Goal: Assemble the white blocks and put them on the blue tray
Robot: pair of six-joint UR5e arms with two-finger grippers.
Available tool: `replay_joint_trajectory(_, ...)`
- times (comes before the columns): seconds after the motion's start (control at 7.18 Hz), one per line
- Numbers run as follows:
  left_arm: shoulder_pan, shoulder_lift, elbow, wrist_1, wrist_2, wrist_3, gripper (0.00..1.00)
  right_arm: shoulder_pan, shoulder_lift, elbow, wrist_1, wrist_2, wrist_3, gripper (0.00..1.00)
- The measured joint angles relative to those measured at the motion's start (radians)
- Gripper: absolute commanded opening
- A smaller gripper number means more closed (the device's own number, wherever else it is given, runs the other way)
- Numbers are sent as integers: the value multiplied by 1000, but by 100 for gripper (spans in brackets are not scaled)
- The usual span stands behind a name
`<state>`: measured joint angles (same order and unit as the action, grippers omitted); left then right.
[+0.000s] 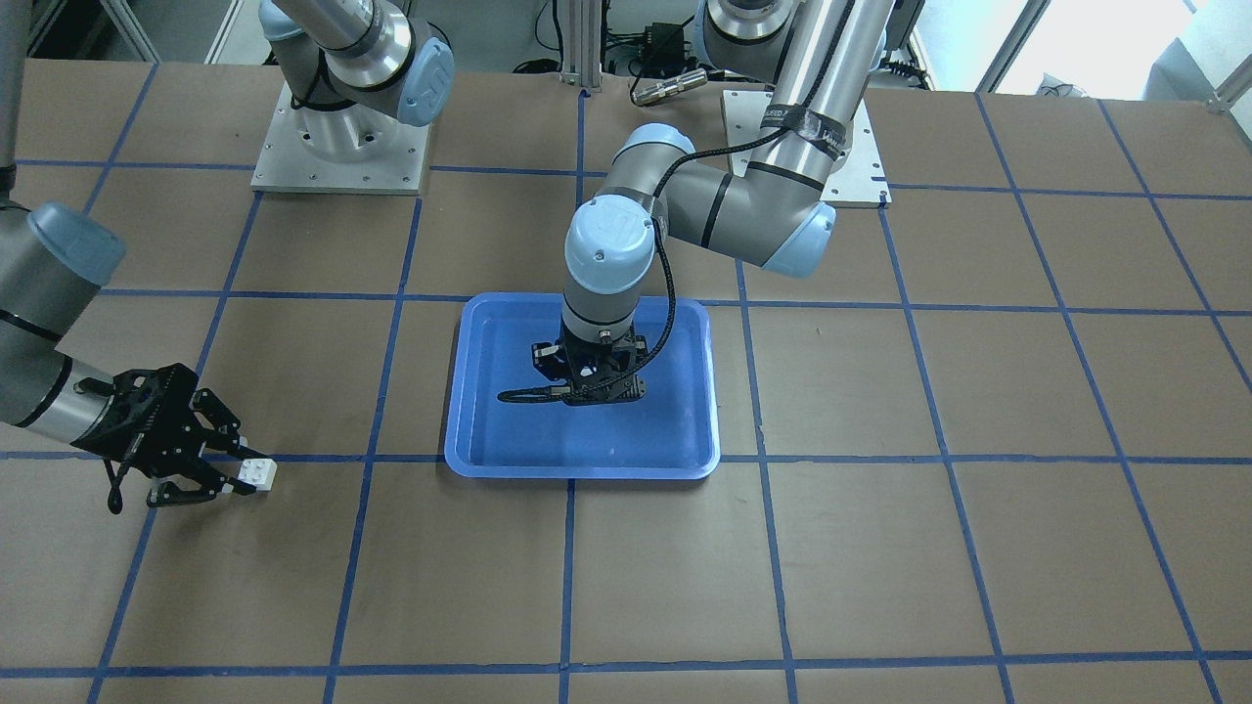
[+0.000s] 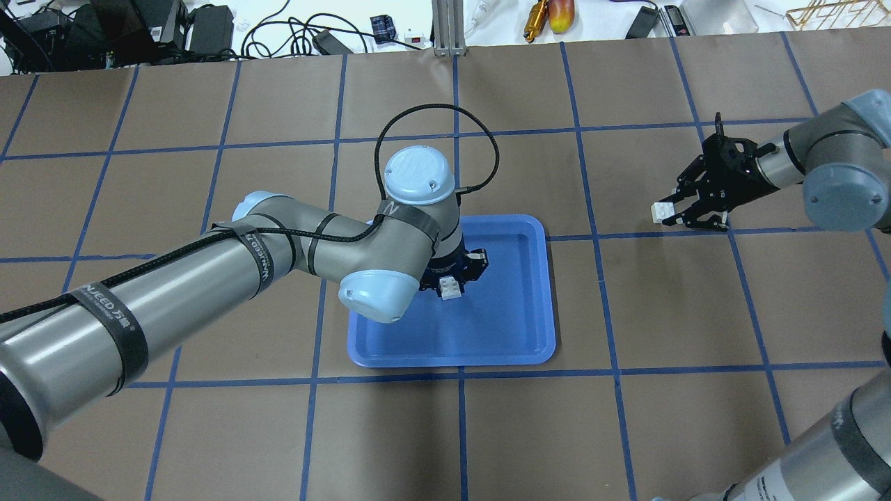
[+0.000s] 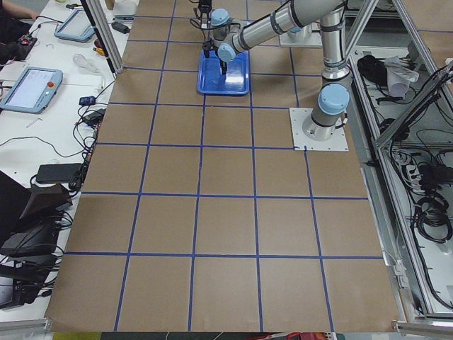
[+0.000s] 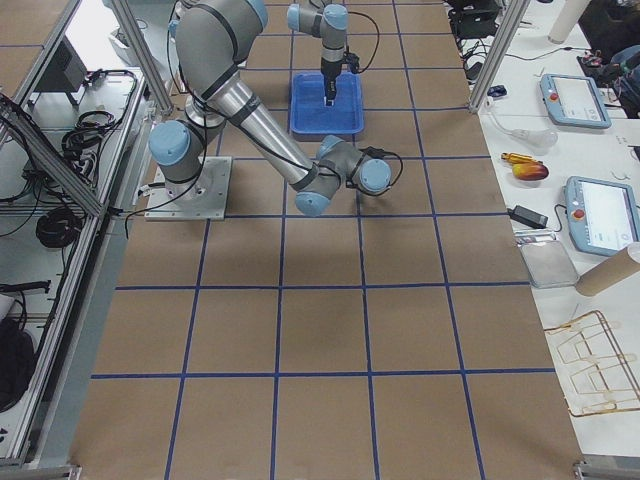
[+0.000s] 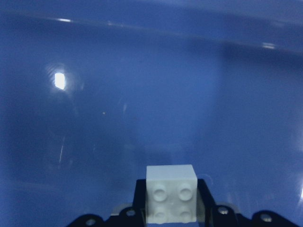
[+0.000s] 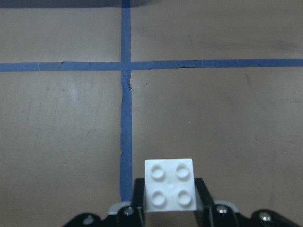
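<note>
Blue tray (image 2: 515, 334) flat on the brown paper-covered table (image 2: 696, 306), near its middle. Long axis side to side across the overhead view, edges square with the blue tape grid (image 1: 978, 459). Smooth glossy plastic, shallow, with rounded corners and a low raised rim; light glints on its floor in the left wrist view.

Left gripper (image 2: 456, 277) pointing straight down inside the tray, clenched on a white block (image 2: 451, 287) pinched between black fingers (image 5: 140, 203). Block small, nearly cubic, matte white plastic, no clear long axis. Four round studs, two by two, on the face turned toward the wrist camera and the robot. Held low, about the middle of the tray; cannot tell whether touching the floor.

Right gripper (image 2: 667, 212) well apart from the tray, out on the robot's right, pointing mostly down but tilted back toward the tray. Clamped on a second white block (image 2: 658, 211) at the fingertips, same shape, studs facing up, over bare table just beside a tape line.
</note>
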<state>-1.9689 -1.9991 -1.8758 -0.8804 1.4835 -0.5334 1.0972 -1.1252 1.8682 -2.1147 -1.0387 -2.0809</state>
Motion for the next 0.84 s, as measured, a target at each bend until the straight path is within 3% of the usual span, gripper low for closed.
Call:
replay_joint_trajectory(0.14, 0, -3, -7, 3, -1, -2, 75, 17, -28, 0, 4, -2, 7, 10)
replay_joint_trajectory(0.28, -1, -6, -11, 8, -1, -2, 81, 41, -67, 2, 25, -3, 15, 10)
replay_joint_trajectory(0.56, -1, -3, -10, 16, -1, 11, 87, 97, -137, 5, 138, 2, 47, 10)
replay_joint_trajectory(0.84, 19, 22, -3, 14, -2, 81, 87, 167, -189, 12, 196, 6, 99, 10)
